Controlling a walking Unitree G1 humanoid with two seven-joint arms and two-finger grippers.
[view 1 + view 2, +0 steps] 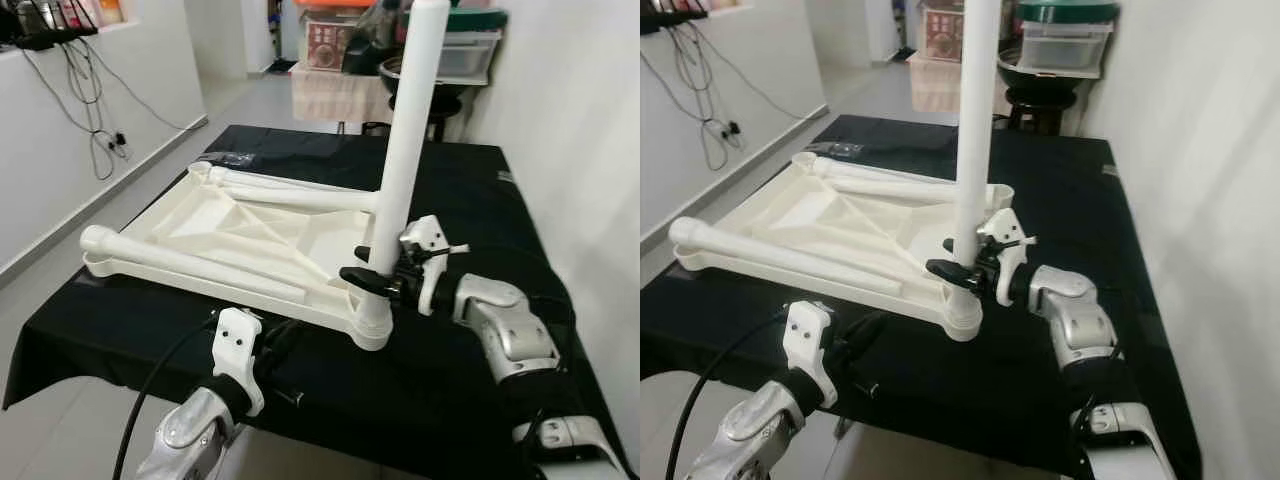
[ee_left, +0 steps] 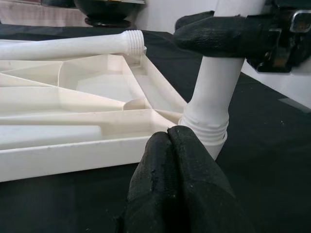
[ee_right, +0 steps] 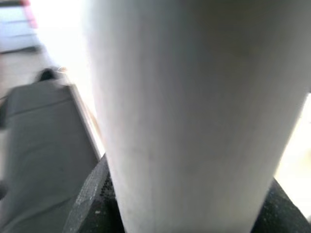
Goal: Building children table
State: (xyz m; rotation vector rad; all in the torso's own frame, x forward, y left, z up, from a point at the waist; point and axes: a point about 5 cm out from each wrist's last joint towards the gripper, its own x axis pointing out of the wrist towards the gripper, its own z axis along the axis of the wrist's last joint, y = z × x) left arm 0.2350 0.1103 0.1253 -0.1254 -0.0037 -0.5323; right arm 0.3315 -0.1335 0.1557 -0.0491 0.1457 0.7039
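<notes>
Table leg (image 1: 405, 150) upright in tabletop (image 1: 190, 225) corner, right pincer (image 1: 372, 279) clamping it

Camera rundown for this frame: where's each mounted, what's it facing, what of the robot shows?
Left eye: head, looking down at the upturned tabletop on the black cloth; both arms show.
Right eye: same scene, shifted.
Left wrist: low at the cloth, along shut fingers toward the upright leg.
Right wrist: pressed against that leg.
Shared: the right gripper clamping the leg shows in both eyes and the left wrist.
</notes>
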